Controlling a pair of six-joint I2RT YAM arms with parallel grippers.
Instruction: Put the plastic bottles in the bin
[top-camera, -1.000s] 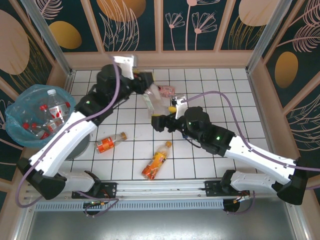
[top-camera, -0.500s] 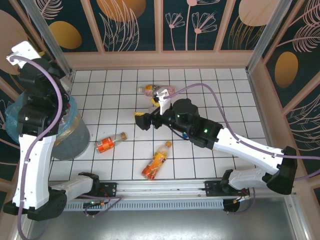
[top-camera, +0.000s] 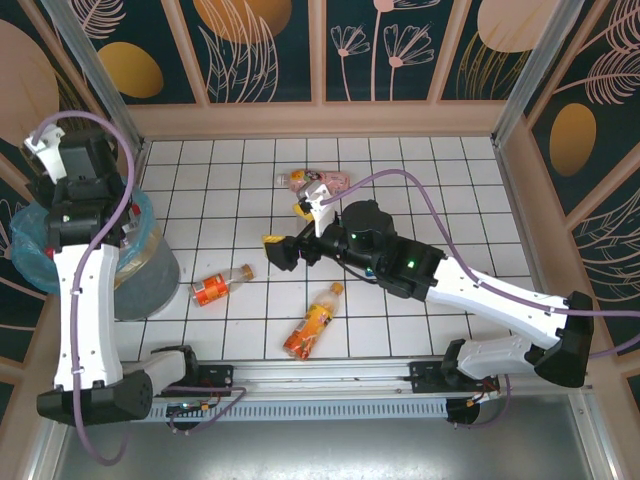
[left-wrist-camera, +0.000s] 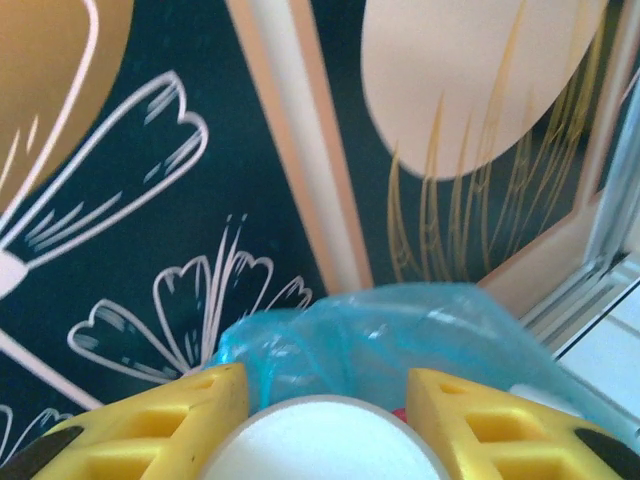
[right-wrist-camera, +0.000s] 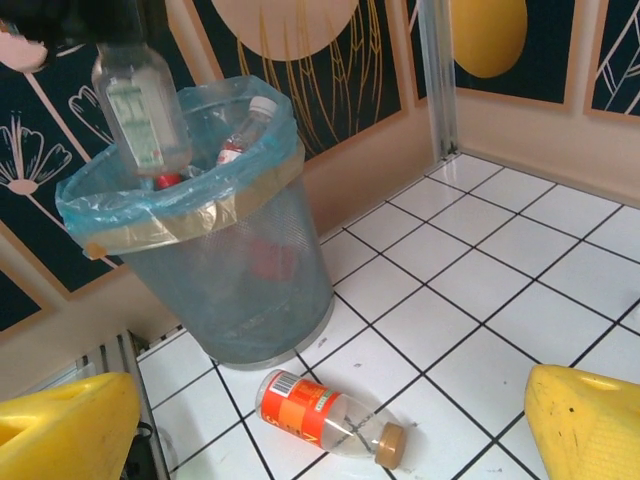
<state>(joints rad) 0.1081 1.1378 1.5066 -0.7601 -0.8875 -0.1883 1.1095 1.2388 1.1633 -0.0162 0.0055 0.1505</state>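
The left gripper is clenched on a clear plastic bottle. In the left wrist view its yellow fingers sit on either side of the bottle's round pale end at the bottom of the frame, and the light-blue bag is just behind. In the right wrist view this bottle hangs roughly upright at the upper left, above the mouth of the grey bin. A white-capped bottle pokes up inside the bin.

The right gripper is released. Its jaws are spread wide and grasp nothing, with its yellow fingers at the two lower corners of its own view. Between them, lower centre, a red-labelled bottle lies on its side on the white tiled table, near the foot of the bin.

From above, the bin is at the left edge under the raised left arm. The red-labelled bottle lies just right of it. An orange bottle lies lower centre, well apart from the bin, and a pink-labelled bottle lies upper centre
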